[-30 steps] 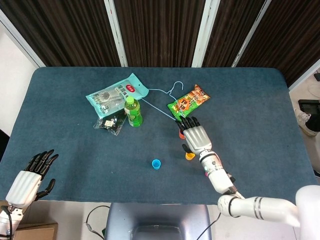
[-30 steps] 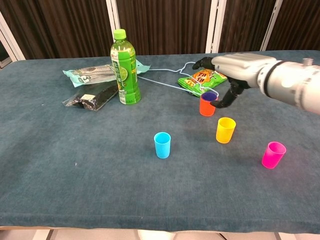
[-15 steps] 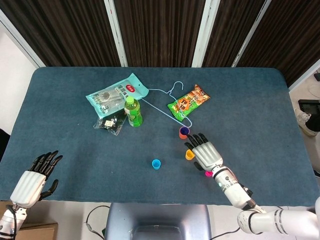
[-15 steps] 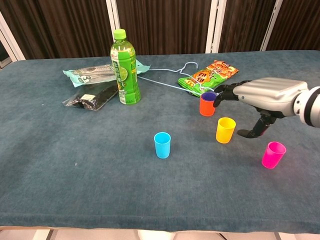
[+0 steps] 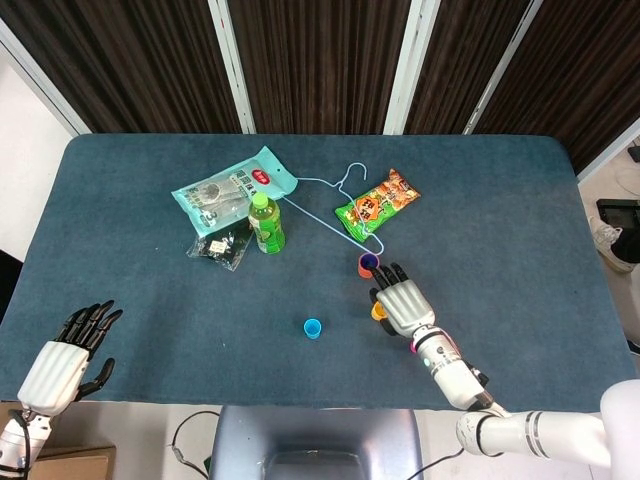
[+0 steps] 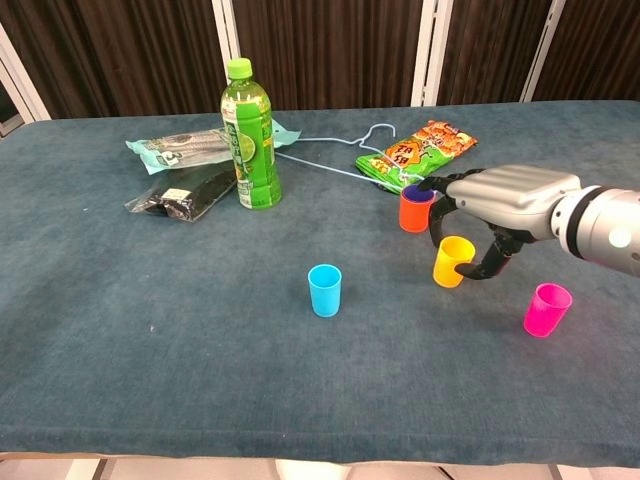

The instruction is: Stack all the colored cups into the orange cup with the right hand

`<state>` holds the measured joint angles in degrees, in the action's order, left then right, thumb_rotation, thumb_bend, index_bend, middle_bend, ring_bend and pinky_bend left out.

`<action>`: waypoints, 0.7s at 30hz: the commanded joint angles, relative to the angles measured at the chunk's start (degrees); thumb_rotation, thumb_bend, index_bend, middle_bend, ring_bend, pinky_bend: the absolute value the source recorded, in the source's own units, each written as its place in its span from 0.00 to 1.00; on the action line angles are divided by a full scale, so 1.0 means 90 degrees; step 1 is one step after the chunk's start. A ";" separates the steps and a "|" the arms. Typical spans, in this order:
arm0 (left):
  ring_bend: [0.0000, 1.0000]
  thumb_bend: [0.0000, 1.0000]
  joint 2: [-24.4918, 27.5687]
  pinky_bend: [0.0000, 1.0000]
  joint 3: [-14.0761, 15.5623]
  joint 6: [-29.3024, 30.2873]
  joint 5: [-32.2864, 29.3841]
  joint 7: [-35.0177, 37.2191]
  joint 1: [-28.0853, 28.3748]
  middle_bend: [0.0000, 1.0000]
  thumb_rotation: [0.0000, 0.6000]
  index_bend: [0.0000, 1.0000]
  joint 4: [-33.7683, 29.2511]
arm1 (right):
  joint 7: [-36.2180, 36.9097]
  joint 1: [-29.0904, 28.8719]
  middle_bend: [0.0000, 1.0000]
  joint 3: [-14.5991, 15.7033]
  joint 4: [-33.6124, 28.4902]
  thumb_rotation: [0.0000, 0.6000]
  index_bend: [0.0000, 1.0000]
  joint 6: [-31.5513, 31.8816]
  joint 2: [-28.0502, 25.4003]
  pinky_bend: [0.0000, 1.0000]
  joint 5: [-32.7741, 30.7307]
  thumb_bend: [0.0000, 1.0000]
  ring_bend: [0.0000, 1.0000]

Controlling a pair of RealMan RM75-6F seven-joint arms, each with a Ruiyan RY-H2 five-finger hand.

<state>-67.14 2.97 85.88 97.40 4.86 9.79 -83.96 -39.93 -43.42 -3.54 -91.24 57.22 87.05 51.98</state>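
— How will that small yellow plastic cup (image 6: 452,261) handle?

— Light, stiff and smooth, I'd judge — easy to tip or squirt out of a pinch. Best taken across its upper wall. It stands upright just in front of the orange plastic cup (image 6: 415,210), which has a dark purple cup (image 6: 418,191) nested in it.

— And the right hand (image 6: 497,207)?

— Over the yellow cup, thumb curled at its side; whether it grips yet, I cannot tell. The left hand (image 5: 62,360) hovers over the near left bench corner, holding nothing, fingers apart.

— The surface?

— A blue cloth-covered bench (image 6: 150,300), probably grippy. The pink plastic cup (image 6: 546,309) and blue plastic cup (image 6: 325,290) stand apart; dark curtains behind.
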 commanded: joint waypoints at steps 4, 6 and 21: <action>0.00 0.47 0.0010 0.11 0.0008 0.0020 0.0013 0.0014 -0.0008 0.00 1.00 0.00 -0.0001 | -0.0022 0.0002 0.01 -0.0134 -0.0086 1.00 0.62 0.0201 0.0015 0.00 -0.0089 0.46 0.00; 0.00 0.47 0.0014 0.11 0.0007 0.0029 0.0012 0.0021 -0.0012 0.00 1.00 0.00 -0.0004 | 0.0154 0.0028 0.01 -0.0281 -0.0203 1.00 0.62 0.0315 -0.0053 0.00 -0.0034 0.46 0.00; 0.00 0.47 0.0006 0.11 -0.0004 -0.0004 -0.0029 -0.0033 -0.0010 0.00 1.00 0.00 -0.0015 | -0.0127 -0.0583 0.01 -0.1466 0.0753 1.00 0.62 0.0735 0.0555 0.00 -0.0764 0.46 0.00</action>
<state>-67.09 2.94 85.84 97.14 4.57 9.70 -84.09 -39.67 -47.46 -16.02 -86.32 64.28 90.53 46.73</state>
